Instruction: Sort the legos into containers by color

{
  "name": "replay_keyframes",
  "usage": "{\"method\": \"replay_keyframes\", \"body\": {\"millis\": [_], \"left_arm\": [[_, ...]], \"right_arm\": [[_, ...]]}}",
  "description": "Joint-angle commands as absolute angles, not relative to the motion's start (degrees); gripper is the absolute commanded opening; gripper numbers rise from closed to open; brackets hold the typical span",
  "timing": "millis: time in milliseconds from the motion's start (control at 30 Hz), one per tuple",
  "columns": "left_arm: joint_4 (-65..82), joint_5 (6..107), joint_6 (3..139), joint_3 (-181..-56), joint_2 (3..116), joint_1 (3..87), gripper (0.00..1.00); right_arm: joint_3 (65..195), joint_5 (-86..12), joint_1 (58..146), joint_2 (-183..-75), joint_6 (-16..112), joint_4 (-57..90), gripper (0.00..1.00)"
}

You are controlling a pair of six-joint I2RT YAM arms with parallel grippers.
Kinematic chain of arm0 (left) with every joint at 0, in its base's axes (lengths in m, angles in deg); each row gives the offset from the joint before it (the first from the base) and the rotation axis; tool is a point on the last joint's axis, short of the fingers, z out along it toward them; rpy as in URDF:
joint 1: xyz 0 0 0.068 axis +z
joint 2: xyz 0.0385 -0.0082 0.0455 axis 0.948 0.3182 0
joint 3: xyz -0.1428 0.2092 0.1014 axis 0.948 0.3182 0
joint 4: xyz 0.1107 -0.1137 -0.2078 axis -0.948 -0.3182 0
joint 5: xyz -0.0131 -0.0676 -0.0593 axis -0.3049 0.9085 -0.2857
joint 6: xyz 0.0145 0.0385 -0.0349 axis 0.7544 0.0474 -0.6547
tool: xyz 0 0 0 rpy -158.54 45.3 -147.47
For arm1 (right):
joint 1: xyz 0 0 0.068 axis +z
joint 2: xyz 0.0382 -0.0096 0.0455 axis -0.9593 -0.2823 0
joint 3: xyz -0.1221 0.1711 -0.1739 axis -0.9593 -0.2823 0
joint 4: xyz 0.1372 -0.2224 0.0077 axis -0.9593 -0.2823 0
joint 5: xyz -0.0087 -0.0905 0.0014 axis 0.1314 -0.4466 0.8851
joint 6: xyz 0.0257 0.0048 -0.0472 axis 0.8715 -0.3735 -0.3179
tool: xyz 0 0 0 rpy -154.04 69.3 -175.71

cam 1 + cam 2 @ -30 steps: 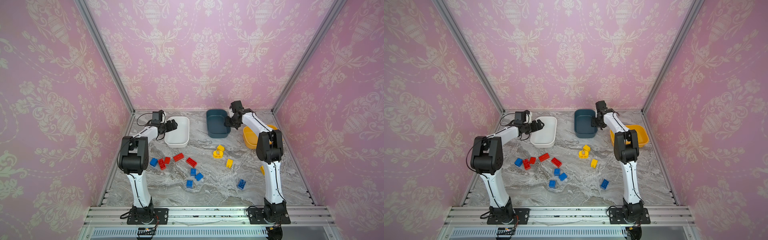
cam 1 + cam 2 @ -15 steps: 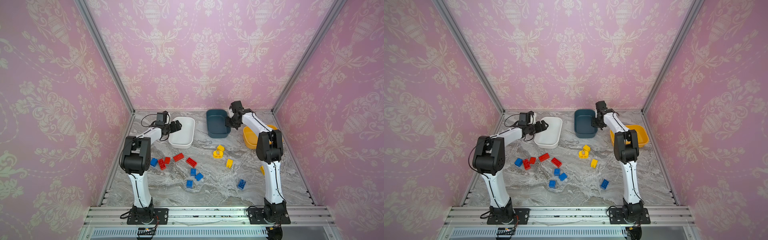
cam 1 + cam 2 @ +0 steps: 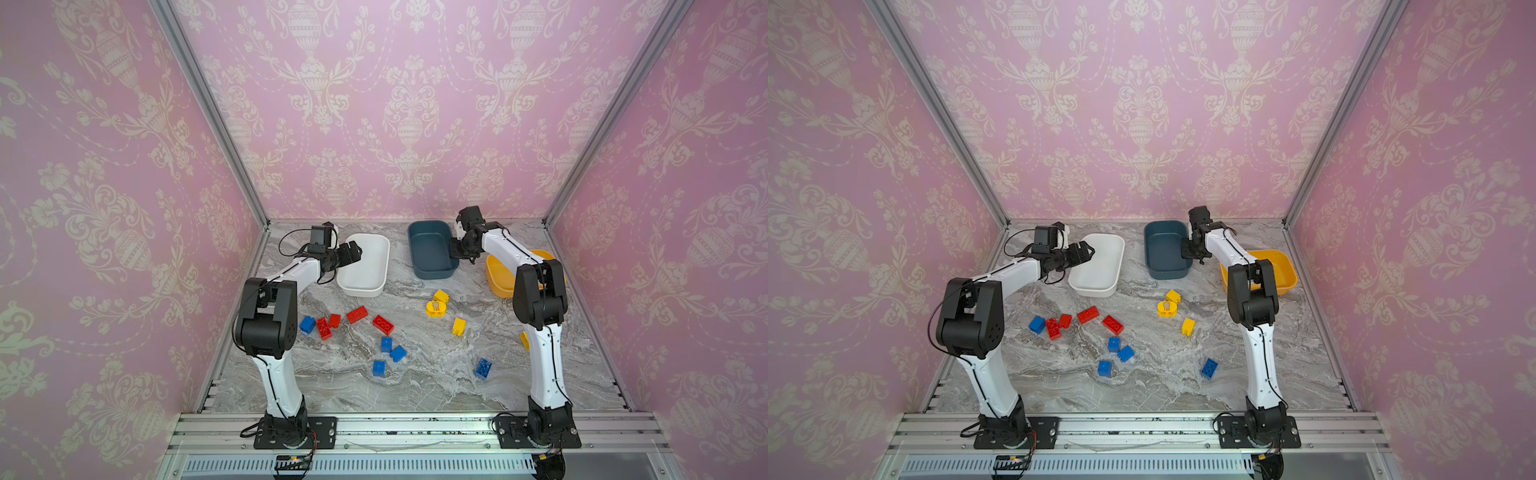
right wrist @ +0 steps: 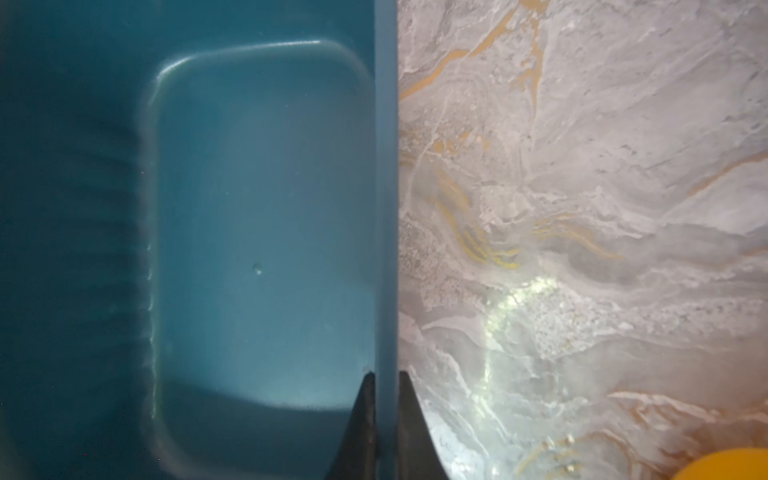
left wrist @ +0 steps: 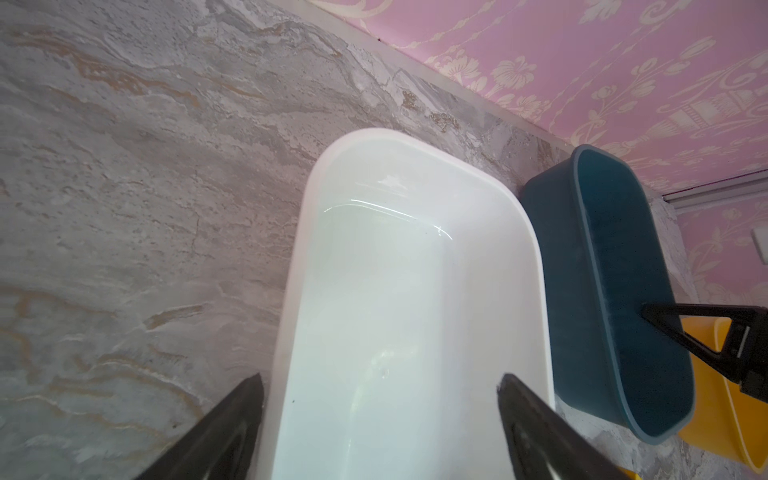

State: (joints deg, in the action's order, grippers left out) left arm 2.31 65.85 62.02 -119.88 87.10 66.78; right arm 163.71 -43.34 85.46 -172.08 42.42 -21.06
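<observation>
Teal plastic tub [image 4: 257,208], rounded, smooth; thin wall pinched by right hand [image 4: 386,378].

The right gripper [image 4: 386,377] has been closed on the wall of the teal tub [image 4: 249,208]; the white tub [image 3: 365,286] and the left gripper [image 5: 380,376] were moved slightly rightward.

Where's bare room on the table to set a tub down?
Free: the front of the table, between the blue bricks and the rail. Crowded: the middle, red bricks and yellow bricks before the white tub and blue tub.
</observation>
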Motion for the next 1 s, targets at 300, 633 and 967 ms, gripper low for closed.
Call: {"method": "replay_keyframes", "body": {"millis": [300,633,967], "left_arm": [[4.1,63.3,60.8,-116.1,82.7,67.1,0.90],[5.1,60.8,60.9,-114.9,79.6,67.2,0.91],[4.6,59.5,61.3,-114.5,77.9,67.1,0.91]], "right_arm": [[152.6,-47.5,90.6,-162.8,48.0,-22.0,0.00],[146.5,-51.1,95.7,-160.6,58.8,-18.2,0.00],[144.4,-51.4,98.2,-160.3,63.3,-15.1,0.00]]}}
